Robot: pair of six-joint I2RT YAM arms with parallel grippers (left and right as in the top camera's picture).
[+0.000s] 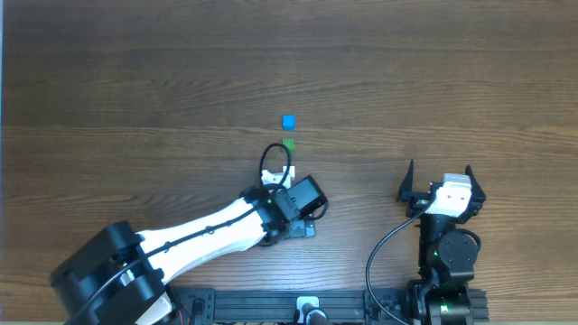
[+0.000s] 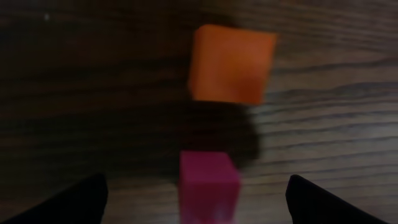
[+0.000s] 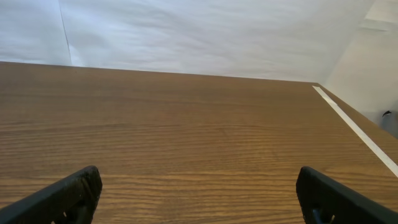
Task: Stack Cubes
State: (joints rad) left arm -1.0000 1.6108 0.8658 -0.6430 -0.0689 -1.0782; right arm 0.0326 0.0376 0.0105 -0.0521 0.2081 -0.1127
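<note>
**Top view.** The wooden table is carrying a blue cube and, just beside it toward the arms, a green cube, with a narrow gap showing between them. The left arm is stretching from the bottom-left corner toward the middle, its wrist sitting near the green cube. The right arm is sitting folded close to its base, well apart from the cubes, and the right gripper is showing its fingers spread.

**Left wrist view.** The left gripper is hanging over the table with its fingers spread wide. A magenta cube is sitting between them (touching neither). An orange cube is lying beyond it, with a dark shadow between the two.

**Right wrist view.** The right gripper's fingers are standing spread above the wood. A pale strip is running along the table's edge, and a white wall is rising behind.
</note>
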